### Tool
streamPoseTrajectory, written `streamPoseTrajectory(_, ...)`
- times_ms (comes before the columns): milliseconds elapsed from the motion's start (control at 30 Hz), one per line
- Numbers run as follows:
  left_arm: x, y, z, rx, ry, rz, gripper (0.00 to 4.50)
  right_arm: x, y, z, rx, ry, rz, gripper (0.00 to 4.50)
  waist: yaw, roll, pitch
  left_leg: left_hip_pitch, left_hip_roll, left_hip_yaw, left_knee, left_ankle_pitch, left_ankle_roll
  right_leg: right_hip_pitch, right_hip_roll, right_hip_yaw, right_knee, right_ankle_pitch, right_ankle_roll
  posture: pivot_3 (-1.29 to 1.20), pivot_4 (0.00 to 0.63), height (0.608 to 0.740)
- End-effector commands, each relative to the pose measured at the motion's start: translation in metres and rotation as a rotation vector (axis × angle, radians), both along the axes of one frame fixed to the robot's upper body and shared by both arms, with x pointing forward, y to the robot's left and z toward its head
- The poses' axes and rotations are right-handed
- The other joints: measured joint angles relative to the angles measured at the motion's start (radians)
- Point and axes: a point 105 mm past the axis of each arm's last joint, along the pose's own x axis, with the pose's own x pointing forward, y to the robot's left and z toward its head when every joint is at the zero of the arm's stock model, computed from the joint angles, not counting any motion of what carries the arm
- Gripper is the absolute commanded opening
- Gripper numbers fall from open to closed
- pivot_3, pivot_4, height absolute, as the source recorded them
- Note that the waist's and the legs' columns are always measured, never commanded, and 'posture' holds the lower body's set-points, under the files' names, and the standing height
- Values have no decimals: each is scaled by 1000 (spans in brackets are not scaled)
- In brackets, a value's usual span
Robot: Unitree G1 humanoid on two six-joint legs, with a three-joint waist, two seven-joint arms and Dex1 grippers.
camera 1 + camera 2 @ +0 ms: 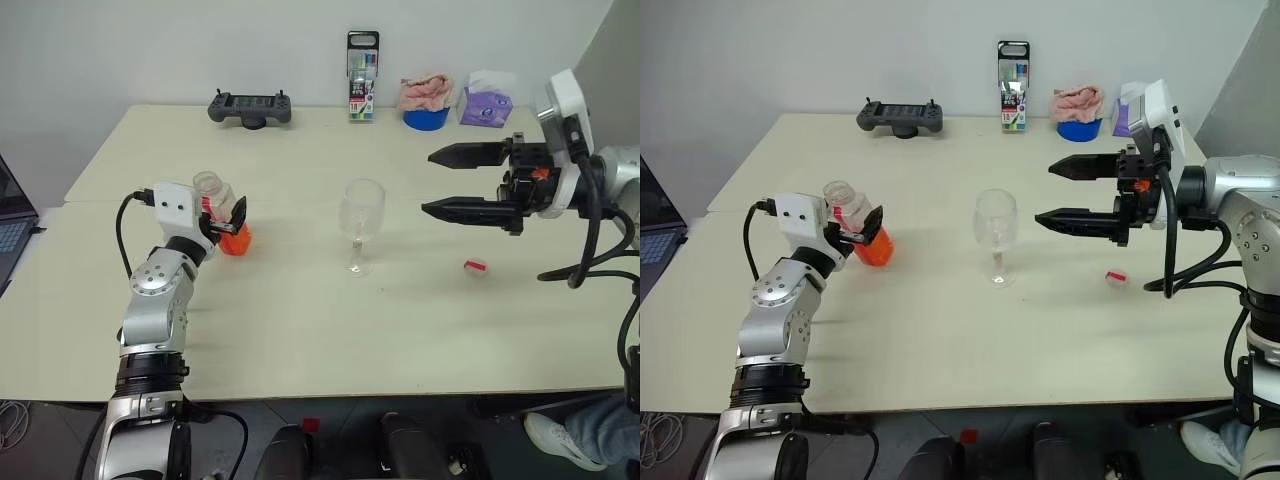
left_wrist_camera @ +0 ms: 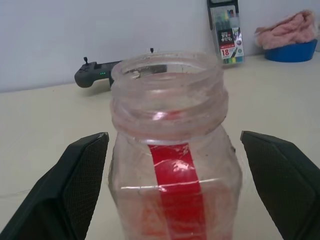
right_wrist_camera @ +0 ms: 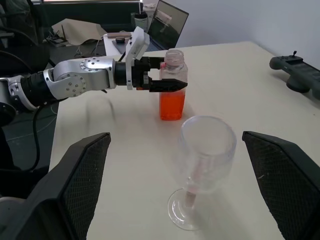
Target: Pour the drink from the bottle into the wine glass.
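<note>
The uncapped bottle (image 1: pixel 222 215) stands left of centre on the table (image 1: pixel 300 320), the left gripper (image 1: pixel 226 216) spread wide around it, ready to grasp; the wine glass (image 1: pixel 360 222) waits mid-frame; the right gripper (image 1: pixel 452 182) hovers wide beside it, perhaps to steady.

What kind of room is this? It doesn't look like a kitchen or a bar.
Probably an office or lab used for testing: a plain table against a bare wall, a handheld controller and a marker pack at the back, and a laptop on a desk nearby.
</note>
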Motion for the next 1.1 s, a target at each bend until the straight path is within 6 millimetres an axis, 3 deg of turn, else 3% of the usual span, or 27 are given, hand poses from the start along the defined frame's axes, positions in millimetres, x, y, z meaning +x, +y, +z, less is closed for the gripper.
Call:
streamPoseTrajectory(33,0,1,18,-4,-74,-6,4500,-5,0,9,-6,-58,8,4493,0,0,0,0,0,0,0,0,0,0,0,0,0,0,-1,0,150,740)
streamPoseTrajectory(167,2,-1,19,-4,-77,-8,4500,-5,0,7,-10,-55,6,4493,0,0,0,0,0,0,0,0,0,0,0,0,0,2,-3,0,150,740)
streamPoseTrajectory(267,2,-1,19,3,-82,-9,3875,-4,1,6,-11,-55,3,4500,0,0,0,-1,0,0,0,0,0,0,0,0,0,2,-3,0,150,740)
streamPoseTrajectory(433,1,-2,17,0,-81,-15,2225,-5,1,5,-12,-53,-3,4500,0,0,0,-1,0,0,0,0,0,-1,0,0,0,2,-3,0,150,740)
streamPoseTrajectory(467,2,-1,17,0,-80,-14,2128,-5,1,5,-11,-53,-5,4500,0,0,0,-2,0,0,0,0,0,-1,0,0,0,2,-3,0,150,740)
streamPoseTrajectory(567,3,1,19,4,-85,-11,2128,-3,-1,3,-5,-60,-32,4500,0,0,0,-2,0,0,0,0,0,-1,0,0,0,2,-3,0,150,740)
streamPoseTrajectory(733,7,-5,42,31,-135,-56,2128,1,-10,-3,34,-124,-116,4500,0,0,0,-4,0,-1,2,0,0,-3,0,0,0,3,-2,0,150,740)
streamPoseTrajectory(800,8,-22,59,119,-169,-136,2128,-2,-14,-7,73,-147,-137,4500,1,-1,0,-10,0,0,3,0,0,-8,0,0,1,4,-1,0,150,740)
streamPoseTrajectory(900,7,-55,82,269,-227,-279,2128,-20,-18,-25,97,-29,-113,4500,14,-1,0,-12,-1,-2,3,0,0,-9,0,-2,1,5,0,0,150,740)
streamPoseTrajectory(1100,7,-98,94,487,-333,-424,2128,-26,-16,-39,129,17,-175,4500,19,-1,0,-12,-1,0,3,0,0,-9,-1,0,0,5,0,0,150,740)
